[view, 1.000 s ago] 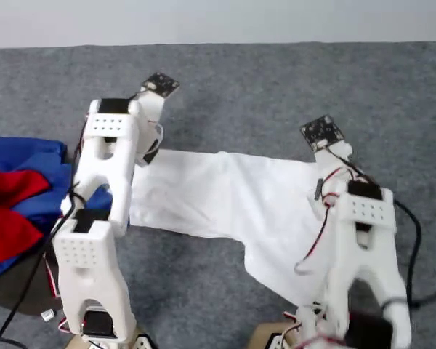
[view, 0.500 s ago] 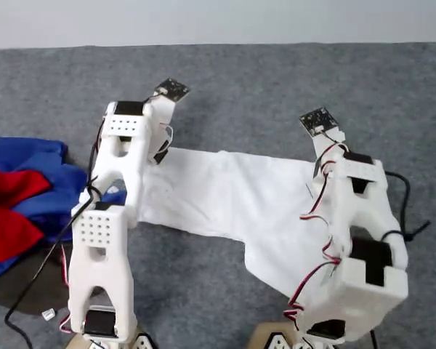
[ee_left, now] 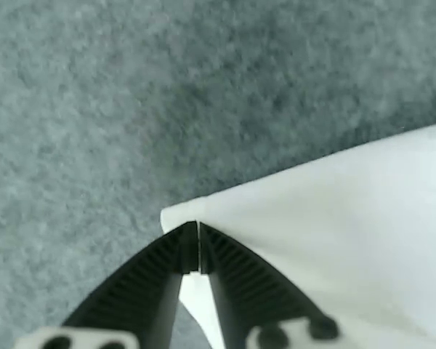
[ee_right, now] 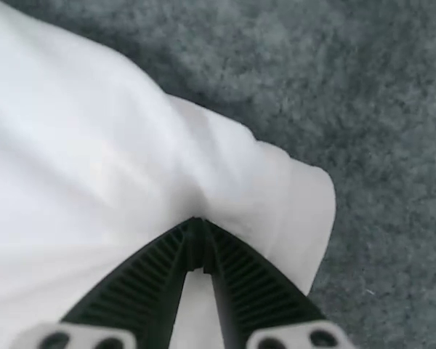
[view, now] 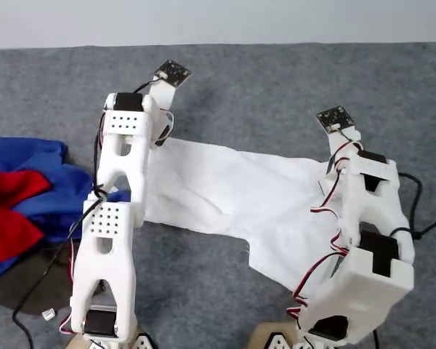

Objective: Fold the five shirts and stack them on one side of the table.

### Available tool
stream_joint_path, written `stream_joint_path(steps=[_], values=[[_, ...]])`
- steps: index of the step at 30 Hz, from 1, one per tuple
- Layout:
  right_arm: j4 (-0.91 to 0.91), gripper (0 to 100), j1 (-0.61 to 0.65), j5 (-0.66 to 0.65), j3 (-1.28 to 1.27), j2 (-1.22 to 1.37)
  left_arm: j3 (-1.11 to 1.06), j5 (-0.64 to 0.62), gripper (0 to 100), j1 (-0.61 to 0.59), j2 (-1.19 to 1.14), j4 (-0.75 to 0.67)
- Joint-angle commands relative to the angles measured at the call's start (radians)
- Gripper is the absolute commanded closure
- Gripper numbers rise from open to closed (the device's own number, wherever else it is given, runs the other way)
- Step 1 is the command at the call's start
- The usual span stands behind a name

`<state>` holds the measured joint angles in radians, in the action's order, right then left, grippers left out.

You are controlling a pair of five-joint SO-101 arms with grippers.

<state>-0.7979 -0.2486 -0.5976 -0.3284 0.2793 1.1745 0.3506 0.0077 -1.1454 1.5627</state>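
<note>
at the left edge of the table (view: 276, 87) lies a heap of unfolded shirts: a blue shirt (view: 30, 156) with a red shirt (view: 7, 218) on top of it. just beside the heap, my left gripper (ee_left: 191, 243) has its jaws fully closed, pinching the far left corner of the white shirt (view: 232, 196). the white shirt lies spread across the middle of the table, its far edge running fairly straight between the two arms (the near part lies lopsided, toward the right arm). my right gripper (ee_right: 196, 243) is likewise closed, clamped on a fold at the far right corner. i judge this to be the first fold of the first shirt, since no folded stack is present. next move: raise both corners together and carry them toward me at equal pace, keeping the edge taut so the cloth doubles over evenly.
</note>
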Motion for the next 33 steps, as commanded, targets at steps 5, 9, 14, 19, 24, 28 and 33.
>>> stream_joint_path(steps=[5,9,14,19,24,28,33], values=[[0.013,98.8,-0.019,-0.026,0.049,-0.021,0.117,-0.003,99,-0.028,0.02,0.115],[-0.018,98.8,0.012,-0.021,0.049,-0.079,0.216,0.012,99,-0.025,0.02,0.196],[-0.105,98.8,0.091,-0.02,0.049,-0.203,0.2,0.011,99,-0.034,0.086,0.195],[-0.191,98.8,0.143,-0.02,0.049,-0.314,-0.039,0.015,99,0.012,0.233,0.195],[-0.288,98.8,0.143,-0.018,0.046,-0.381,-0.375,0.052,99,0.08,0.396,0.192],[-0.377,98.8,0.14,-0.018,0.044,-0.42,-0.526,0.064,99,0.126,0.436,0.153],[-0.449,98.8,0.14,-0.018,0.043,-0.452,-0.578,0.063,99,0.13,0.434,0.066]])
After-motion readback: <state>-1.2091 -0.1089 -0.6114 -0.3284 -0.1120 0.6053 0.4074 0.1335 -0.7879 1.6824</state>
